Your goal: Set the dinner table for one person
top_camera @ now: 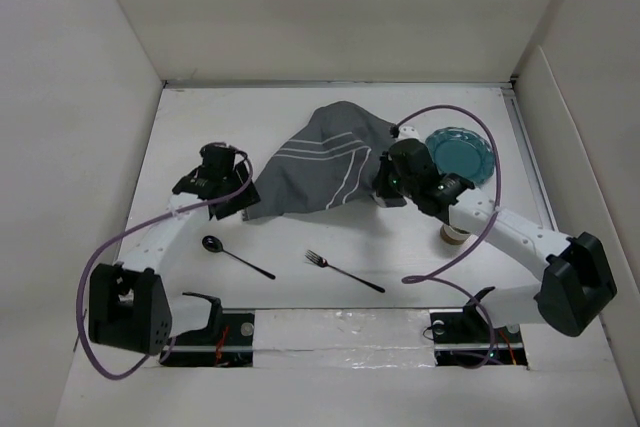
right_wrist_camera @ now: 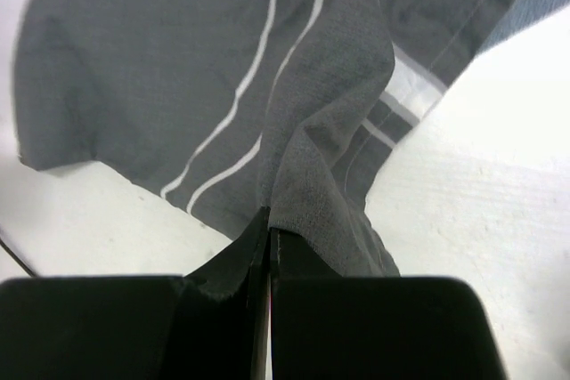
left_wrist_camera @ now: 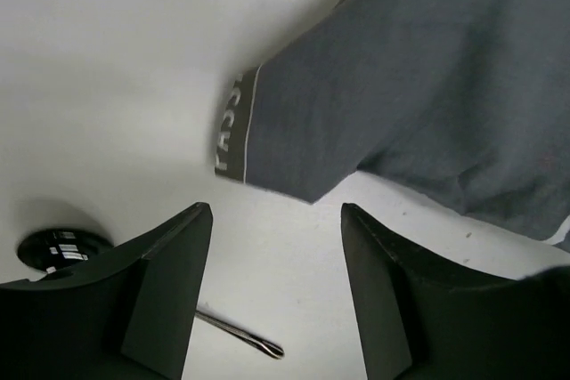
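While our right hand [right_wrist_camera: 269, 230] pinches a raised fold of the grey striped placemat [top_camera: 320, 162], our left hand [left_wrist_camera: 276, 213] hangs wide open and empty just beside its corner; the white tabletop [top_camera: 290, 237] spreads beneath both, walled on three sides.

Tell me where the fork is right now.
In the top view the fork lies on the bare table near the front centre, right of the spoon and in front of the grey placemat.

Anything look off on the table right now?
The placemat is crumpled and skewed, peaked where the right jaws pinch a fold. The fork and spoon lie diagonal in front of it.
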Robot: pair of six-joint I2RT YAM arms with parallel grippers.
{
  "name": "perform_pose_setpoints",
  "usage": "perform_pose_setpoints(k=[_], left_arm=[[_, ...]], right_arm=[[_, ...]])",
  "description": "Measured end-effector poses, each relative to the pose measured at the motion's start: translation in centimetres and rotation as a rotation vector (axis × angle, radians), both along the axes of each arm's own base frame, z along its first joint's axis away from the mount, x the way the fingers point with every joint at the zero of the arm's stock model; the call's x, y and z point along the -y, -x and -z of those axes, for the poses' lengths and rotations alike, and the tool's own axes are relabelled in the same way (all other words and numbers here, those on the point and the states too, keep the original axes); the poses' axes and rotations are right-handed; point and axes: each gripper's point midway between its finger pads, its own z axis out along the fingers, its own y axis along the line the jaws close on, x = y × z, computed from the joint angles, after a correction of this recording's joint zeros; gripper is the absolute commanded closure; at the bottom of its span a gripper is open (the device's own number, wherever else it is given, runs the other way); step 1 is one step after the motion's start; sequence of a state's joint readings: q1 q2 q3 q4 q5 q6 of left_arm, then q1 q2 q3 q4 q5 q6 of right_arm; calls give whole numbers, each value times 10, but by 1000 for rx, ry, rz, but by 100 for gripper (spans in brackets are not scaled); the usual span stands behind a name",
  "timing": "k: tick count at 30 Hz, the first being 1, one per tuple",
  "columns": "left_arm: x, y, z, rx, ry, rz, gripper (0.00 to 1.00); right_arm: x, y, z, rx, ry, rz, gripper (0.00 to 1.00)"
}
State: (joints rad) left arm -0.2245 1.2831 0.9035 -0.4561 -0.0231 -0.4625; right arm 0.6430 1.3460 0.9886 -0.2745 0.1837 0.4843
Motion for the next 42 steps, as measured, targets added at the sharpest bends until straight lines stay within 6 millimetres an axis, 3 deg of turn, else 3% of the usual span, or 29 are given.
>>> perform_pose_setpoints(k=[2, 5, 6, 9, 12, 14, 16, 19, 20, 23, 27, 34, 42], left_arm=[[-3, 23, 12, -28, 48, -77, 40], [-3, 45, 17, -16, 129, -180, 38], [-3, 50, 18, -13, 151, -207, 38], [-1, 58, 23, -12, 216, -290, 38], [2, 56, 27, -17, 265, -361, 36], [4, 51, 27, -11, 298, -400, 36], [7, 44, 26, 0, 329, -434, 38], [9, 34, 30, 2, 357, -475, 45], [9, 32, 33, -3, 358, -488, 47], [7, 28, 46, -29, 338, -525, 52], [2, 32, 65, -83, 293, -554, 55], [-1, 30, 74, -100, 272, -583, 56], [5, 10, 84, -115, 272, -580, 85]], right_arm=[[7, 9, 10, -31, 16, 5, 97], [17, 24, 24, -80, 37, 15, 78], [19, 27, 27, -91, 40, 18, 63], [29, 39, 31, -116, 51, 28, 43], [37, 44, 25, -116, 48, 34, 37], [40, 47, 19, -109, 39, 36, 38], [43, 50, 12, -99, 30, 32, 54], [44, 54, 1, -78, 5, 26, 91], [45, 55, -2, -70, -3, 20, 99], [48, 57, -10, -54, -28, 22, 100], [56, 61, -5, -67, -35, 37, 84], [67, 73, 7, -85, -50, 48, 79], [68, 73, 6, -87, -65, 53, 73]])
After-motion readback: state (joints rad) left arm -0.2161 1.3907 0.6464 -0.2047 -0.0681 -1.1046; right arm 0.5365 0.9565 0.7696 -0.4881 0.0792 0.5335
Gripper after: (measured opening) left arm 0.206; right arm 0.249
